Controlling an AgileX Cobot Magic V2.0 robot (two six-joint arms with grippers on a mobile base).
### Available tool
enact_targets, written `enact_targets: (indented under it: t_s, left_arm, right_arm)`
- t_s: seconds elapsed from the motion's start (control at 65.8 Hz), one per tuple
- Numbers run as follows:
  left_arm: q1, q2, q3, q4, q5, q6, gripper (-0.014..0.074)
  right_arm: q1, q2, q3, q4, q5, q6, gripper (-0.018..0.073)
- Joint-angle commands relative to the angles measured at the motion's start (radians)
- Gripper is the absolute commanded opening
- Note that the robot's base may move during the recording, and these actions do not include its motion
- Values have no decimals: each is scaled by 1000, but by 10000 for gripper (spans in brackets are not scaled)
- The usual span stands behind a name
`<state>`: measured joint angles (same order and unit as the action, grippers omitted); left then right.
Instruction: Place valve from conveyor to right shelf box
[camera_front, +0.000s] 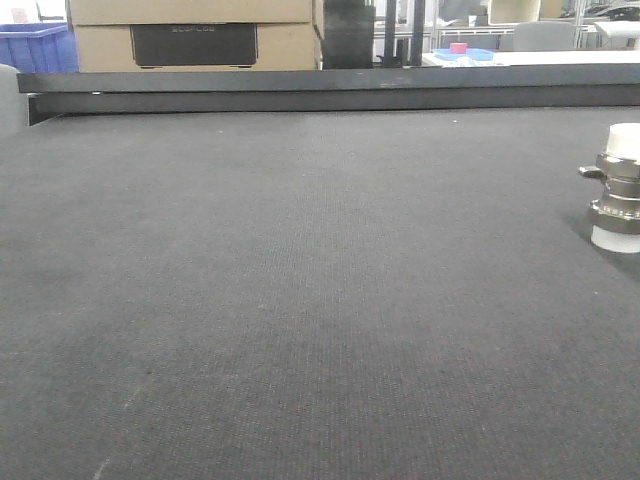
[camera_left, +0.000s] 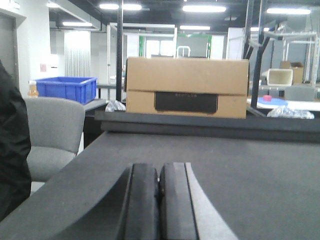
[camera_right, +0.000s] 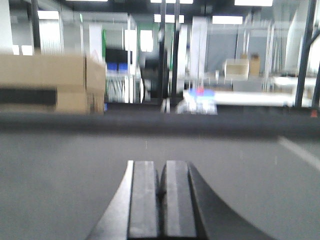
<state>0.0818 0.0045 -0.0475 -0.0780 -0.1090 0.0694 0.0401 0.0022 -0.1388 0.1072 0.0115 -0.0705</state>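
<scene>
Exterior front-facing view, item 1: valve. It stands upright on its lower white cap on the conveyor, at the far right edge of frame, partly cropped. Small lever sticks out to its left. We log it as well short of the black rail that bounds the belt's far edge.

Item 2: belt. Wide open stretch of dark woven surface runs from the valve leftward and toward the camera.

Item 3: beyond the rail, a cardboard box and a blue crate, both off the belt.

Item 4: left gripper, left wrist view. Fingers closed, pads pressed together w/ nothing between, low over the belt, well back from the rail. Grey chair sits beside the belt's left edge.

Item 5: right gripper, right wrist view, pic blurred. Fingers closed pad to pad, holding nothing, open belt ahead up to the rail.
</scene>
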Motion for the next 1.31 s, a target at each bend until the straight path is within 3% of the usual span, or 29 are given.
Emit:
enact_targets:
  t_s: [0.0,0.076,0.182,0.319,0.41,0.547,0.623,0.806,1.034,1.17,1.292]
  left_arm:
    - [3,1,-89,-8,21,-2,-111]
    - [3,51,-199,-8,117,-2,-109]
    - [3,155,-378,-6,286,-2,-29]
    - [3,312,-543,-4,405,-2,214]
    - [3,413,-606,-1,439,-2,395]
    - [0,549,-655,-5,448,-2,622]
    - [-17,599,-688,-10,479,-2,596]
    - [-69,684,-750,-10,519,-2,587]
    - [-89,716,-756,-10,538,-2,587]
    - [-89,716,-756,-10,538,-2,587]
    - [-89,716,-756,-10,538,-2,587]
  right_arm:
    - [1,-2,-127,6,56,1,-144]
    - [1,40,-213,6,117,1,-74]
    - [1,148,-323,6,145,1,151]
    - [1,309,-400,6,145,1,449]
    - [1,412,-410,6,108,1,573]
    - [3,545,-422,6,53,1,568]
    - [3,621,-482,6,130,1,568]
    - [15,852,-753,6,540,1,568]
    - [55,1145,-1074,6,909,-36,568]
    - [62,1300,-1196,6,1073,-36,568]
    - [62,1405,-1233,-8,1105,-36,568]
